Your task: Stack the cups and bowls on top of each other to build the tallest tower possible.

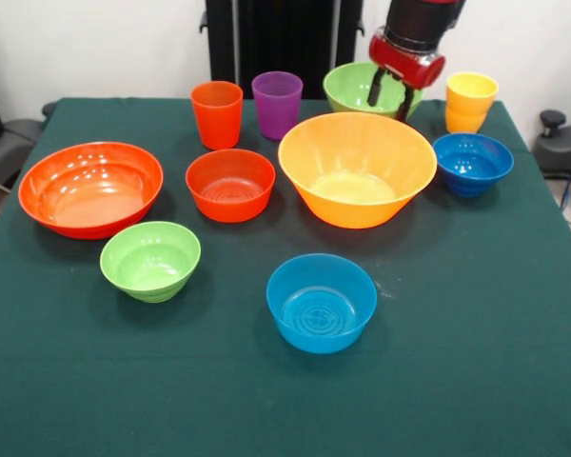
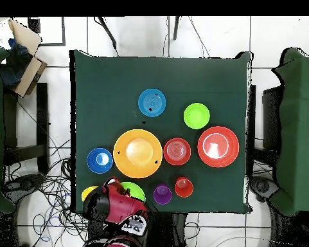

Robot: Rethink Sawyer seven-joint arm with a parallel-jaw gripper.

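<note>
My gripper [image 1: 390,96] hangs open over the back light green bowl [image 1: 354,84] [image 2: 135,190], its black fingers [image 1: 374,90] spread just above the bowl's right half. Left of it stand the purple cup [image 1: 277,103] and the orange-red cup [image 1: 217,112]. The yellow cup [image 1: 470,101] is to its right. In front sit the large yellow-orange bowl [image 1: 357,169], dark blue bowl [image 1: 472,164], medium red-orange bowl [image 1: 230,184], large red-orange bowl [image 1: 90,188], second light green bowl [image 1: 150,260] and light blue bowl [image 1: 322,302]. Every piece stands alone; no tower shows.
The green-clothed table [image 1: 476,381] has open cloth along its near side. In the overhead view the red arm head [image 2: 115,204] covers part of the back green bowl. A cardboard box [image 2: 25,54] and cables lie on the floor beside the table.
</note>
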